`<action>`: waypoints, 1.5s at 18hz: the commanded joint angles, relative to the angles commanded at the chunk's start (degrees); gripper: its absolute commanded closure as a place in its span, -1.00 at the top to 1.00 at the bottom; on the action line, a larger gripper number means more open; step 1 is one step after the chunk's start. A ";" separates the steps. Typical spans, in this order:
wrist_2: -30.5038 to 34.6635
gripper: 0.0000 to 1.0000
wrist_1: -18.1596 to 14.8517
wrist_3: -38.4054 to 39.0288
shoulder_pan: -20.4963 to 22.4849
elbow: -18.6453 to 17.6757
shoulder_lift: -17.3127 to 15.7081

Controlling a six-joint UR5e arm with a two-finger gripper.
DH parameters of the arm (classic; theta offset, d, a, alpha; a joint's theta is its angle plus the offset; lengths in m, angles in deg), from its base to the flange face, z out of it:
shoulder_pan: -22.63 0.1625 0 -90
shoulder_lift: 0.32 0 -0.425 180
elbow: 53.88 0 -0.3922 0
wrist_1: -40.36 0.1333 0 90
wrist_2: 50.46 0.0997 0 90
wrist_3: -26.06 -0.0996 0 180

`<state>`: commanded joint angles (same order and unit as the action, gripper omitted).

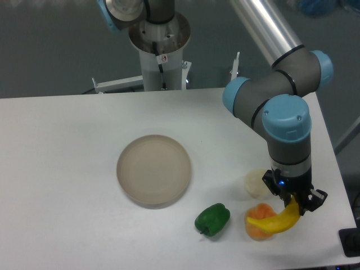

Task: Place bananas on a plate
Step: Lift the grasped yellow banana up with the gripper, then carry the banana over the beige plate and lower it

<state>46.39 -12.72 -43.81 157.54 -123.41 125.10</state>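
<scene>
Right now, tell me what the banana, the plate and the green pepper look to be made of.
Banana: likely moulded plastic; uniform bright yellow, smooth skin without spots, held in the gripper.
Plate: beige, matte, possibly plastic or glazed ceramic; even colour, low rim, no strong shine, so it stays open.
Green pepper: probably glossy plastic; saturated green with a soft highlight on top.

White table (67, 169), evenly lit. Grey-green wall (50, 45) behind. White bracket (115, 84) at far table edge.

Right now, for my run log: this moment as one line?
gripper: shut on banana | banana: over orange fruit | plate: empty | phase: carry
</scene>
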 joint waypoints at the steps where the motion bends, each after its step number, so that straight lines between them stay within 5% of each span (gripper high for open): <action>1: 0.00 -0.26 0.09 0.00 0.00 -0.26 -0.09; 14: -2.10 -0.26 -0.61 0.61 0.44 -2.98 -3.07; 21: -3.25 -0.25 -7.72 5.19 0.17 -7.81 -10.62; 24: -3.34 -0.25 -9.67 4.57 0.53 -13.86 -16.59; 27: -3.60 -0.25 -11.94 4.48 -0.26 -17.74 -19.15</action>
<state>42.79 -24.67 -39.33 157.28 -141.14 105.96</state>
